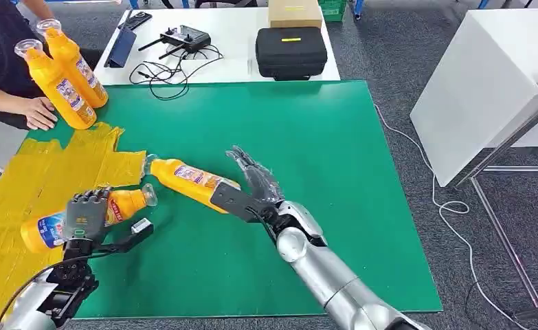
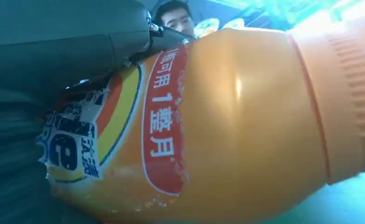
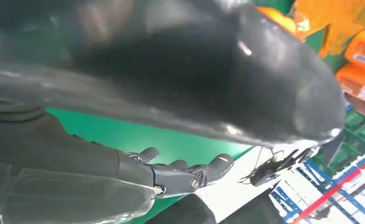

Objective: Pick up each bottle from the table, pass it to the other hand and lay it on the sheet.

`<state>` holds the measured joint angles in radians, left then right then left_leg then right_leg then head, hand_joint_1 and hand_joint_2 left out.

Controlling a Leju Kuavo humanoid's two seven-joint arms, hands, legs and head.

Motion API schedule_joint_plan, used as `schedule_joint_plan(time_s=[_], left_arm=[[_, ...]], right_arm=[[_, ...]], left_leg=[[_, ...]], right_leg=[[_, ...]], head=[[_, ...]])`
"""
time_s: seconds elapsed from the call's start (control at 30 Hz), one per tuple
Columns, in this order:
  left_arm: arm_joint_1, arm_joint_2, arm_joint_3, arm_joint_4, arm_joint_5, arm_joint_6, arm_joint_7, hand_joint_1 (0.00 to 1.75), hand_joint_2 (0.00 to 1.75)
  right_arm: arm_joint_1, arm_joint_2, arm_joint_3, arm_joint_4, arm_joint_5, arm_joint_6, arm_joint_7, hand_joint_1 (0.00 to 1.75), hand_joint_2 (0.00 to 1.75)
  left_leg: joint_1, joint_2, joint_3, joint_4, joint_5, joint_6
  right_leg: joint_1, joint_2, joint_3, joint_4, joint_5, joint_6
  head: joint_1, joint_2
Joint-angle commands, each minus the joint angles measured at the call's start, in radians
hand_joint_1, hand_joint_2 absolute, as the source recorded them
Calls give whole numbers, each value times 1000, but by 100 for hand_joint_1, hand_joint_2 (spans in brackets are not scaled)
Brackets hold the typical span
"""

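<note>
The left hand (image 1: 86,214) grips an orange bottle (image 1: 118,208) around its middle. This bottle lies on its side over the yellow sheet (image 1: 25,180), near the left edge of the green table (image 1: 321,158), and its cap sticks out past the sheet onto the green. In the left wrist view the same bottle (image 2: 227,126) sits right up against the hand, with a torn label.

The right hand (image 1: 251,180) is flat with its fingers (image 3: 217,164) spread apart, and it holds nothing. It hovers above the table beside a second orange bottle (image 1: 187,180), near the bottle's bottom end. This bottle lies on its side on the green, close to the middle of the table, with its cap pointing at the sheet's edge.

Two more orange bottles (image 1: 65,72) stand leaning together at the far left corner of the table. A person's hand (image 1: 38,112) rests just beside them.

Past the far edge is a white table (image 1: 231,69). On it are a black case (image 1: 290,51), a cardboard box (image 1: 294,12), a controller (image 1: 183,38) with black cables, and a dark tablet (image 1: 120,48).
</note>
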<state>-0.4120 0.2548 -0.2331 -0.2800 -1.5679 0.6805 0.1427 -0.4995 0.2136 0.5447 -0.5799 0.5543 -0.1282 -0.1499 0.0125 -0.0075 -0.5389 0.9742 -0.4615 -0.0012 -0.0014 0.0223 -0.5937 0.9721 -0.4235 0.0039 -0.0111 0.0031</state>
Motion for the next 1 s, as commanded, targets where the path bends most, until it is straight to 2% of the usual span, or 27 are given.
schedule_joint_plan(time_s=[0.03, 0.27, 0.5, 0.53, 0.57, 0.6, 0.63, 1.0], left_arm=[[-35, 11, -6, 97, -1, -61, 15, 175, 175], [-40, -23, 4, 100, 11, -212, -47, 175, 175], [-35, -27, 21, 93, 28, -228, -65, 175, 175], [-31, -30, 24, 92, 48, -248, -93, 12, 175], [-27, -30, 34, 93, 60, -274, -126, 0, 175], [-22, -32, 53, 90, 79, -275, -145, 0, 175], [-20, -32, 60, 89, 83, -272, -147, 0, 0], [-18, -44, 97, 75, 81, -190, -266, 0, 0]], right_arm=[[23, -38, -40, -62, 21, 6, 20, 0, 0], [36, -51, -60, -88, 48, 29, 32, 0, 0], [26, -51, -66, -68, 56, 44, 28, 0, 0], [18, -48, -66, -59, 57, 48, 23, 0, 0], [10, -45, -66, -47, 62, 51, 19, 0, 0], [3, -42, -68, -37, 65, 53, 16, 0, 0], [-1, -40, -69, -32, 67, 54, 15, 0, 0], [-49, -15, -86, 54, 84, 55, -22, 0, 0]], left_leg=[[0, 0, 3, -1, -1, 1], [-1, -1, 4, -1, -1, 1], [0, 1, 9, -2, -1, 1], [-1, 0, 9, -2, 0, 1], [-1, 0, 9, -2, 0, 1], [-1, 0, 11, -2, -1, 1], [-1, 0, 10, -2, 0, 1], [-1, 0, 12, -2, 0, 1]], right_leg=[[0, -1, 3, -1, -1, 1], [0, -2, 5, -1, -1, 1], [0, -2, 10, -2, 0, 1], [-1, -2, 9, -1, 0, 1], [-1, -2, 9, -1, 0, 1], [-1, -2, 11, -1, 0, 1], [-2, -1, 10, 0, 0, 1], [-1, -3, 14, -1, 0, 1]], head=[[0, 0], [0, 0], [0, 0], [0, 0], [0, 0], [0, 0], [0, 0], [-1, 0]])
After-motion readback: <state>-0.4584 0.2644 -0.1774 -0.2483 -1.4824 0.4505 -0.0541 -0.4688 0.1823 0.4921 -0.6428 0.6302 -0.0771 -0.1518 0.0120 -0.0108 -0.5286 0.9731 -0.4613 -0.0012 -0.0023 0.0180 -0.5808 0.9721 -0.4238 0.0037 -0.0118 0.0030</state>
